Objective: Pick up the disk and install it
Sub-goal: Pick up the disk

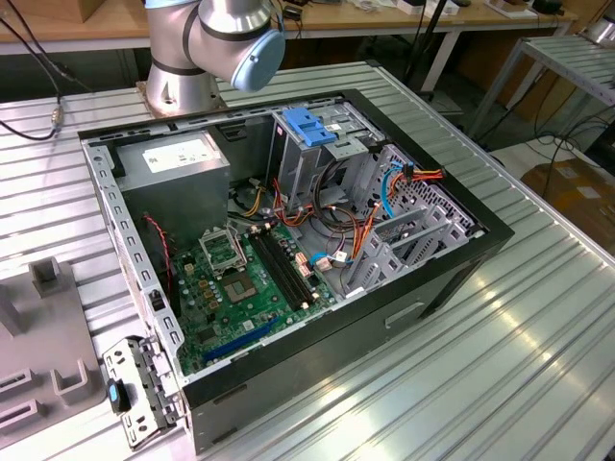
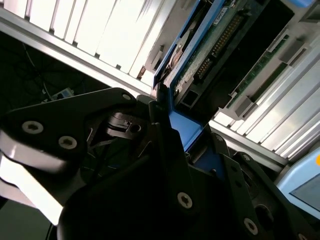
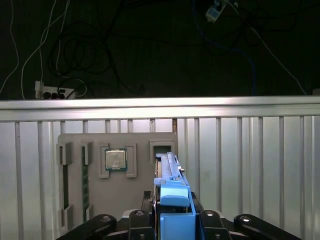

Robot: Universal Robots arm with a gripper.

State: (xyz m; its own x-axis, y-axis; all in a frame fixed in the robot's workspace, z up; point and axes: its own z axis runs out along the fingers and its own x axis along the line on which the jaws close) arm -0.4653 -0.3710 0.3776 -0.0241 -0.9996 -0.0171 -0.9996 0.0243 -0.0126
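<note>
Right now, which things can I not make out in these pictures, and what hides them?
The disk, first wrist view: the end nearest the gripper is hidden by it; whether it rests in the grey tray slot is covered by the disk itself.
The grey tray, exterior view: cut by the view's left edge.
The arm, exterior view: cut by the top edge.

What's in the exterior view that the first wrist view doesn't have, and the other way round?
Exterior view: the open computer case with its green circuit board, and the arm's silver joint. First wrist view: the disk at the end effector, and a chip. Both: the gray tray on the ribbed metal table.
</note>
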